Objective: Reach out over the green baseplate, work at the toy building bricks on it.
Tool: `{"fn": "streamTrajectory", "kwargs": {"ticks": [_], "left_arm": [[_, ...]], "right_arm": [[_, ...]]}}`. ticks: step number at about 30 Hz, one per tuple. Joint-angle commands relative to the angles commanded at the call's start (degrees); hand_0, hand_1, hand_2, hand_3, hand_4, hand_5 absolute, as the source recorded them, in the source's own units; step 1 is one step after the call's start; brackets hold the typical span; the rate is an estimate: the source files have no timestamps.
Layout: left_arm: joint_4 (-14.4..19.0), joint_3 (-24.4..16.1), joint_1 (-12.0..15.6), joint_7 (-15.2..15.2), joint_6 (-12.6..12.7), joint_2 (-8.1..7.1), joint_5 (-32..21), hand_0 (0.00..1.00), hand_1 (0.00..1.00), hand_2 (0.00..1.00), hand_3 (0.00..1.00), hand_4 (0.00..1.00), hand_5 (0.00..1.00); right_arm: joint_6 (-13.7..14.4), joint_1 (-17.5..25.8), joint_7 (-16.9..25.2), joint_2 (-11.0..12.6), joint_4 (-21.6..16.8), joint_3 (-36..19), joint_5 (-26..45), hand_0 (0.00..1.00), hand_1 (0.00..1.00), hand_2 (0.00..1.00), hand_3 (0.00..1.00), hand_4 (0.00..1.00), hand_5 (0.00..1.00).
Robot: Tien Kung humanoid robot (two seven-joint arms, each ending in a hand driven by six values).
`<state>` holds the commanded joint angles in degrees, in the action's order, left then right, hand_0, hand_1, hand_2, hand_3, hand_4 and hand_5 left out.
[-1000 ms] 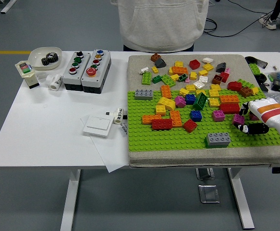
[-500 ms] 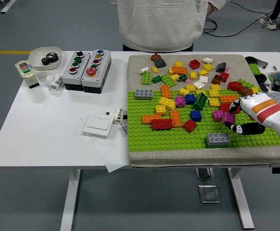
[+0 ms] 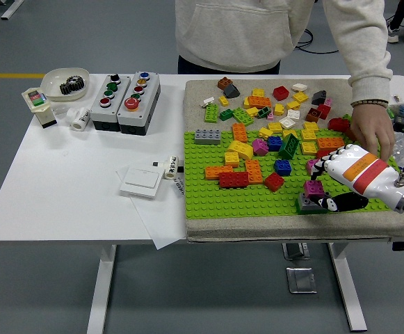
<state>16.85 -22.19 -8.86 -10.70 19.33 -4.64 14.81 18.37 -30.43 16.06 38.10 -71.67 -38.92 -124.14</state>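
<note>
Right hand (image 3: 341, 182) on magenta brick (image 3: 313, 187)

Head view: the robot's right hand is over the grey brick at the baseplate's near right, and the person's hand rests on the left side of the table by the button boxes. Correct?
Not quite. In the head view the right hand is at the grey brick on the green baseplate, but the person's hand is at the right side, over the bricks just behind the robot's hand, not by the button boxes.

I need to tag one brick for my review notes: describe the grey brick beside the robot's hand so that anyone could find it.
Start at the green baseplate and go to its near edge, right of middle. There the grey brick lies under the fingertips of the right hand. It is the only grey brick in that front row, with a small purple brick on top.
</note>
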Motion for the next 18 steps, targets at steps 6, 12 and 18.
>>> {"fn": "streamTrajectory", "kwargs": {"ticks": [6, 12, 18], "left_arm": [[0.00, -0.13, 0.12, -0.09, -0.02, -0.02, 0.32, 0.600, 0.688, 0.652, 0.548, 0.562, 0.608], [0.00, -0.40, 0.25, -0.28, -0.02, -0.01, 0.84, 0.600, 0.688, 0.652, 0.548, 0.563, 0.609], [0.00, -0.63, 0.33, -0.44, -0.01, 0.02, 1.26, 0.600, 0.688, 0.654, 0.550, 0.563, 0.608]], "right_arm": [[0.94, -0.11, 1.08, -0.04, 0.87, 0.53, -1.05, 0.453, 0.494, 0.533, 0.488, 0.672, 0.412], [1.14, -0.01, 1.58, 0.00, 1.29, 0.66, -1.17, 0.454, 0.497, 0.533, 0.489, 0.674, 0.400], [1.19, 0.13, 1.85, 0.23, 1.77, 0.47, -1.27, 0.455, 0.497, 0.534, 0.490, 0.677, 0.389]]}}
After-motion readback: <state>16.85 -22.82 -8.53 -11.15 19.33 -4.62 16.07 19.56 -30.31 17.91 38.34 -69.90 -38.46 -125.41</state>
